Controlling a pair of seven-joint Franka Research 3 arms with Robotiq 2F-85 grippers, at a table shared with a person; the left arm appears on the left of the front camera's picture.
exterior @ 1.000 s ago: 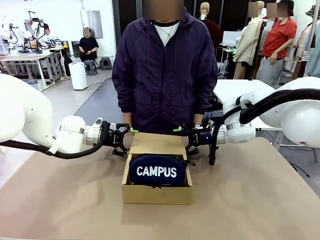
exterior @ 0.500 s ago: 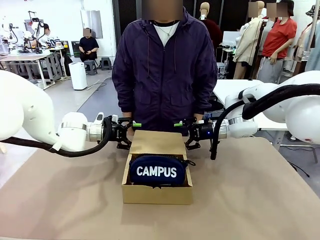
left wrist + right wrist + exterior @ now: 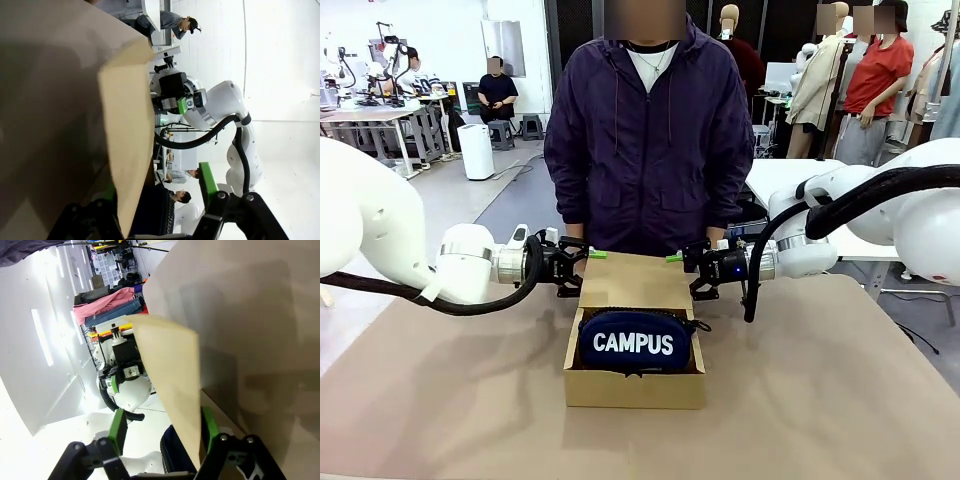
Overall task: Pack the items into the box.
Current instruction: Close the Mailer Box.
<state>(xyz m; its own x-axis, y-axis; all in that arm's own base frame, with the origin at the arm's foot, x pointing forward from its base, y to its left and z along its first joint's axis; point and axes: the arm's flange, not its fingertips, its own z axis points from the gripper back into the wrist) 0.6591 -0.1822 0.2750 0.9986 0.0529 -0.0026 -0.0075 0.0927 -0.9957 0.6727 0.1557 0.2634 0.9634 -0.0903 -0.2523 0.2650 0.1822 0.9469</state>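
Note:
The box (image 3: 633, 386) stands mid-table with the navy "CAMPUS" pouch (image 3: 634, 342) inside it. Its flap lid (image 3: 633, 282) leans back at the far side. My left gripper (image 3: 582, 268) is at the flap's left edge and my right gripper (image 3: 686, 270) at its right edge. In the left wrist view the flap (image 3: 127, 125) runs between the fingers of the left gripper (image 3: 157, 180), with a wide gap to one pad. The right wrist view has the flap (image 3: 170, 370) inside the right gripper (image 3: 162, 415), close against one pad and apart from the other. Both are open around the flap.
A person in a dark purple jacket (image 3: 650, 140) stands close behind the box at the table's far edge. The brown tabletop (image 3: 440, 400) is bare to the left, right and front of the box.
Both grippers have moved up a little at the flap's side edges, and their jaws have narrowed. The flap's top edge stands slightly higher.

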